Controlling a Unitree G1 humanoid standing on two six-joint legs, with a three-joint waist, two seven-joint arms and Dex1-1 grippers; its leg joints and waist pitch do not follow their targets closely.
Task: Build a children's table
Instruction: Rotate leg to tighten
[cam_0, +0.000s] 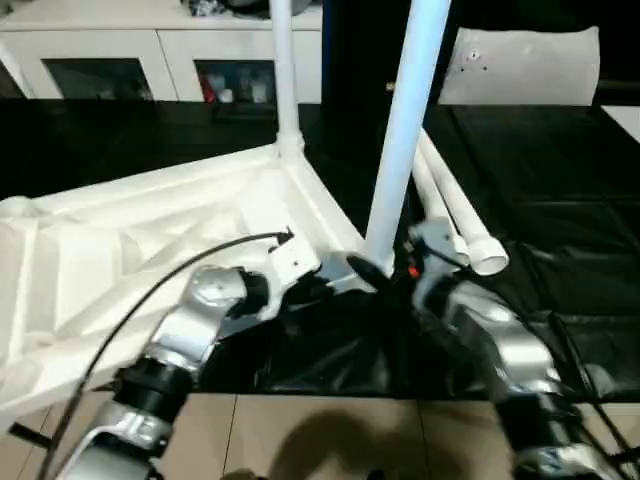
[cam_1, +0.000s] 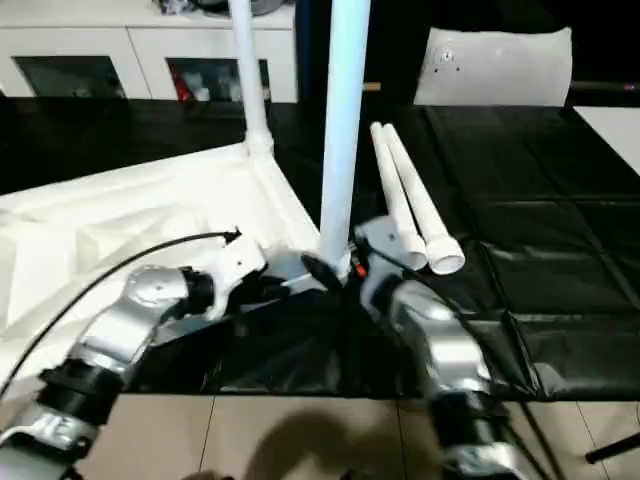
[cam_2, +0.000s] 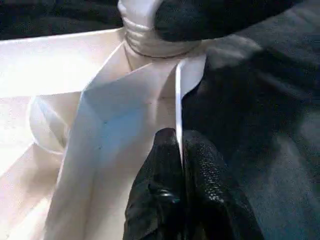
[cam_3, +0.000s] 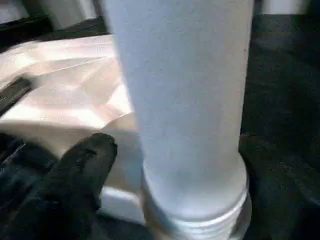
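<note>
Your left gripper (cam_2: 181, 165) pinches the table top (cam_0: 150, 240) rim; your right gripper (cam_0: 385, 272) is open around the leg (cam_0: 405, 130). Keep it upright, turning it into the socket beside your fingers.

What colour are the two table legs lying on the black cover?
White. The two loose legs lie side by side on the black cover, clearest in the right eye view.

Smooth white plastic table top (cam_0: 150, 250) with ribbed underside and matt, tube-like legs (cam_0: 405, 130) rests on glossy, wrinkled black sheeting (cam_0: 560, 290); black textured rubbery fingers (cam_2: 210, 195) contrast with brushed silver metal forearms (cam_0: 500, 350).
</note>
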